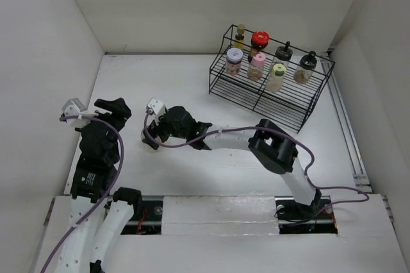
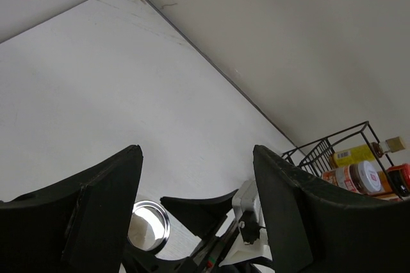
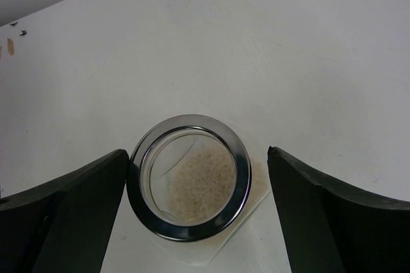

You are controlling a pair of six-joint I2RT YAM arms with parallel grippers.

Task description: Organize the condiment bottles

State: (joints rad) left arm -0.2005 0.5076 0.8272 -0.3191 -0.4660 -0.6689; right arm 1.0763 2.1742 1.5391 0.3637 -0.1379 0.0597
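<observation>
Currently the right tool (image 3: 197,157) is spread wide and grasps nothing. A jar (image 3: 187,186) stands upright on the surface (image 3: 288,42) in the gap between its fingers. The jar is clear with a chrome rim and has beige grains inside. It sits off-centre in that gap. Its rim lies right against one finger (image 3: 77,202), though actual contact cannot be told, and it is clearly apart from the other finger.

The left tool (image 2: 196,151) is likewise released, its fingers far apart with nothing held between them. In its own wrist view the jar's rim shows low down, just beside one of its fingers. From above, the two tools are near each other but apart, the left one to the outer side of the right.

A black wire rack (image 1: 256,103) stands well apart from both tools, beyond the right tool toward the back wall. It holds seven bottles in two rows. The back row has a brown-capped bottle (image 1: 240,33), a red-capped bottle (image 1: 259,38) and two black-capped bottles (image 1: 283,50). The front row has a white-capped jar (image 1: 234,60), a pink-capped bottle (image 1: 257,65) and a pale-yellow-capped bottle (image 1: 277,75).
</observation>
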